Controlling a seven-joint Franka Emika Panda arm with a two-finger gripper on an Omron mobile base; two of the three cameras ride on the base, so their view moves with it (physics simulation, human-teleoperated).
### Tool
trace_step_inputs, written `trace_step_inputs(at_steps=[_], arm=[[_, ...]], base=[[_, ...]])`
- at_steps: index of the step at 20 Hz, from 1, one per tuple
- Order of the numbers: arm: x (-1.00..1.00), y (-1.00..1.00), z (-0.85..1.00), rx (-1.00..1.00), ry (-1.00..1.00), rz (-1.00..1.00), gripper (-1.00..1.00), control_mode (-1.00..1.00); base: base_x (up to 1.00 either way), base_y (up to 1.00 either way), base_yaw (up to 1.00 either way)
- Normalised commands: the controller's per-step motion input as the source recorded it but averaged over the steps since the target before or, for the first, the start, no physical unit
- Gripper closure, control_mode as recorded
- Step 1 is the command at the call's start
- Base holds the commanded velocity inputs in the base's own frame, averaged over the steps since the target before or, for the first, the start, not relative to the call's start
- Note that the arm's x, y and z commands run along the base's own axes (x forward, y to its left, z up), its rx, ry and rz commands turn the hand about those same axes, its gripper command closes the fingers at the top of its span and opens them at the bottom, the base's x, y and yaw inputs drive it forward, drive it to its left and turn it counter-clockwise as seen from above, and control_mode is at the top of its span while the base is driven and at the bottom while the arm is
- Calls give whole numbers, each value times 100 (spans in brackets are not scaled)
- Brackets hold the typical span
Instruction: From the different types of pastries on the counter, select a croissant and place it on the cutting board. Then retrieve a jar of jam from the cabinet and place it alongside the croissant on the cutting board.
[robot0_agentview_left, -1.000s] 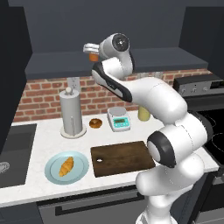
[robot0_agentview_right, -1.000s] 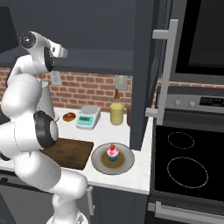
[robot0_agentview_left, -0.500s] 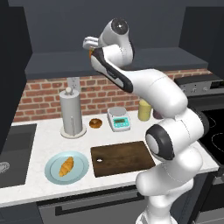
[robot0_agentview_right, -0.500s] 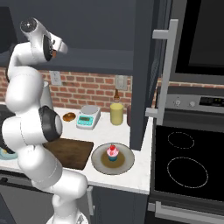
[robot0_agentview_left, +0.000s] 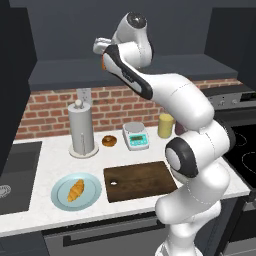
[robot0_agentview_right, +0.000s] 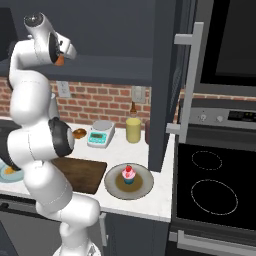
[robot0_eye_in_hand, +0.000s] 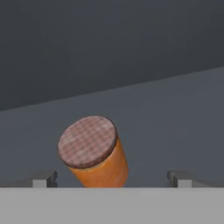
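Speckled white tabletop ran along the red brick wall; nearest on it lay the dark brown rectangular wooden cutting board, bare, with the small golden ridged croissant just left of it on a round light blue plate, so the first step looked undone; a pink-frosted cupcake with a cherry sat on a grey plate by the stove side; farther back stood a brown-glazed ring donut, a small scale and a tall paper-towel holder.

Higher up, the tool was raised into the dark grey-blue wall cabinet, released, its two finger tips spread wide with nothing between them; the small orange-brown cylindrical jar of jam stood on the matte shelf directly ahead, between the finger lines and slightly left of centre, its checked darker lid tilted toward the camera, its long axis leaning away; a straight advance should bracket it.

No label or writing could be read.
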Motion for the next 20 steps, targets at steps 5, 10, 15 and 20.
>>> trace_step_inputs(at_steps=[5,10,15,20], arm=[[0,11,0,0,4,10,-100,-100],[1,0,0,-3,0,9,-100,-100],[10,4,-16,-7,-2,8,-100,-100],[4,16,-19,-6,0,3,-100,-100]], base=[[0,0,0],[0,0,0],[0,0,0],[0,0,0]])
